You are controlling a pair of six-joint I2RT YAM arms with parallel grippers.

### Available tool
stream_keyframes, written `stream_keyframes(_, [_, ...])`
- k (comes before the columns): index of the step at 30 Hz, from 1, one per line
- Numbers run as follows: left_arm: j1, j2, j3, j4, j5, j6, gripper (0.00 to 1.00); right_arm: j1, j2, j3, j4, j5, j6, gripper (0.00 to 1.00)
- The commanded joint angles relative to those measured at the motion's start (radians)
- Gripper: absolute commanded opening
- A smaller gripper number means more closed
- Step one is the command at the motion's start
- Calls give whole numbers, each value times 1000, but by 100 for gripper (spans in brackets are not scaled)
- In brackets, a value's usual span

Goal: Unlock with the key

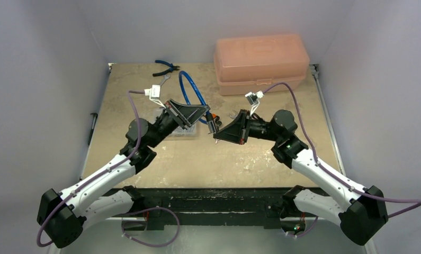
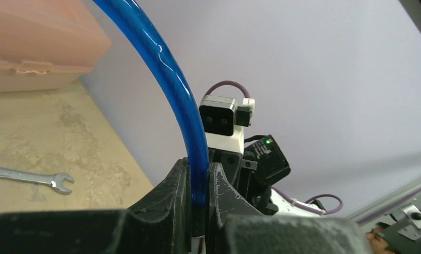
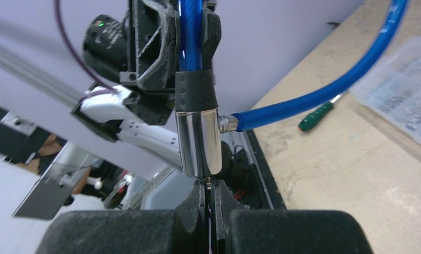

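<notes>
1. My L gripper (image 2: 198, 182) is squeezed nearly shut on the blue cable (image 2: 166, 69), up over the middle of the worktop (image 1: 224, 159).
2. The shiny lock (image 3: 197, 140) sits at the cable's end, w/ a black cap by my L fingers.
3. My R gripper (image 3: 208, 196) is pinched tight on the key (image 3: 208, 183). Key tip touches the lock's other end.
4. Pink box (image 1: 261, 63) sits at the far R corner, pliers (image 1: 166, 67) by the far edge.

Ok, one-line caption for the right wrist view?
Right gripper holds the key at the chrome lock barrel's lower end; left gripper clamps the blue cable above.
</notes>
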Motion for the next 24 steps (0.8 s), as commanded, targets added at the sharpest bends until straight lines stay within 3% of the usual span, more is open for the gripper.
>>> stream_keyframes(1, [-45, -15, -26, 92, 218, -30, 0, -26, 12, 12, 400, -33, 114, 0])
stream_keyframes(9, [-50, -14, -59, 216, 263, -54, 0, -26, 67, 4, 598, -120, 234, 0])
stream_keyframes(19, [-89, -9, -96, 422, 357, -8, 0, -27, 266, 12, 1257, -218, 661, 0])
stream_keyframes(24, [-93, 24, -98, 526, 439, -4, 0, -27, 357, 63, 1445, -221, 830, 0])
